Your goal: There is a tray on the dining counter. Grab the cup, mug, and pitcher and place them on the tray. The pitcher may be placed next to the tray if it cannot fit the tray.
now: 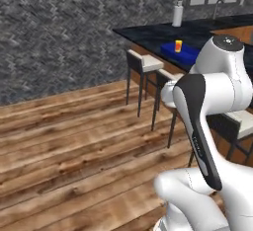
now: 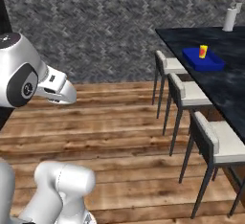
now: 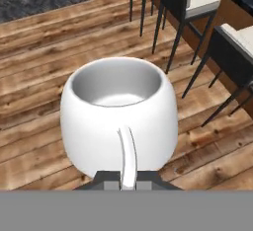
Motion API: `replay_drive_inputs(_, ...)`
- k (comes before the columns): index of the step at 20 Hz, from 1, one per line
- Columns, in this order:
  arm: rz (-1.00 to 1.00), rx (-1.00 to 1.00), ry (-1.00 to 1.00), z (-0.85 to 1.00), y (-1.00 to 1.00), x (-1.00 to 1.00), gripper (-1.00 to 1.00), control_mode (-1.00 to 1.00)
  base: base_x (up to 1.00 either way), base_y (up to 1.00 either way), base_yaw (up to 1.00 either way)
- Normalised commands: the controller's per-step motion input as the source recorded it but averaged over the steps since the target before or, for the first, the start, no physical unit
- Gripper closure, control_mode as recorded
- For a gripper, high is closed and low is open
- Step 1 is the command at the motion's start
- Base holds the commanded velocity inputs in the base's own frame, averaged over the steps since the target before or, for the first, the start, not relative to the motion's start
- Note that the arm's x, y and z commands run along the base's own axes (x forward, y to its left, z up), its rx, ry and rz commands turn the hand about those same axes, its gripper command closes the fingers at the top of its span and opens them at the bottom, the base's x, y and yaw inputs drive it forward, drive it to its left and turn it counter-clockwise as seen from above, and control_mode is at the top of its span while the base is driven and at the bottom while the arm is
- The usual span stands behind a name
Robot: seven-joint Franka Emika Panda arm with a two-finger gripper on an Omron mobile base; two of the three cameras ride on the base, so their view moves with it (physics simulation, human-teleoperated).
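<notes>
One white mug (image 3: 118,121) hangs by its handle in the closed claw (image 3: 127,181) above the wooden floor (image 3: 39,52); the yellow cup (image 2: 203,50) stands on the blue tray (image 2: 210,64) on the far worktop (image 2: 225,86). No legible writing.

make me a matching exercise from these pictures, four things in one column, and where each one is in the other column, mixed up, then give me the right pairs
Things:
1. cup
2. mug
3. paper towel roll
4. tray

Places:
A. held by its handle in the tool, above the wooden floor
B. lying on the dining counter, near the stools
C. standing on the tray
D. at the far end of the counter, off the tray

Pairs: 1-C, 2-A, 3-D, 4-B
</notes>
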Motion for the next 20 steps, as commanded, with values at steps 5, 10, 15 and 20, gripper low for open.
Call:
replay_drive_inputs(5,0.00,0.00,0.00,0.00,0.00,0.00,1.00,1.00,1.00,0.66,-0.28)
replay_drive_inputs(10,0.00,0.00,0.00,0.00,0.00,0.00,1.00,1.00,1.00,0.55,-0.31)
replay_drive_inputs(15,0.00,0.00,0.00,0.00,0.00,0.00,1.00,1.00,1.00,0.50,-0.34)
replay_drive_inputs(20,0.00,0.00,0.00,0.00,0.00,0.00,1.00,1.00,1.00,0.46,-0.41)
